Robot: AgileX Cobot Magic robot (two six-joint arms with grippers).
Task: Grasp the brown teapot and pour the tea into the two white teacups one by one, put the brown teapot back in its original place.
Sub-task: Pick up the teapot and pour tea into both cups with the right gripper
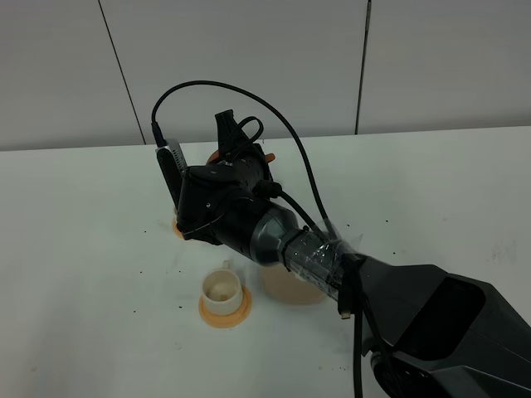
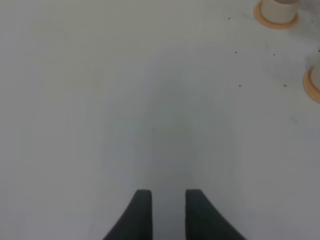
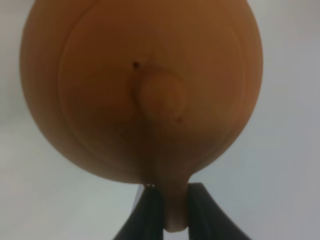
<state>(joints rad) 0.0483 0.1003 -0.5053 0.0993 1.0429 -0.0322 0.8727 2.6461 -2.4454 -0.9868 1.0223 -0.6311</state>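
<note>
My right gripper [image 1: 231, 133] reaches across the middle of the table and is shut on the straight handle of the brown teapot [image 3: 142, 90], held above the table. In the exterior view only slivers of the teapot [image 1: 264, 159] show past the gripper. In the right wrist view its lid and knob face the camera, with the handle between my right gripper's [image 3: 170, 197] fingers. One white teacup [image 1: 222, 288] stands on an orange coaster near the front. The other teacup is hidden behind the arm; only its coaster [image 1: 177, 225] peeks out. Both teacups [image 2: 276, 7] [image 2: 316, 77] show in the left wrist view. No tea is visible.
A beige saucer [image 1: 286, 286] lies on the table under my right forearm, with nothing on it. My left gripper [image 2: 167, 200] hovers over bare white table with a narrow gap between its fingers and nothing in it. A grey wall stands behind the table.
</note>
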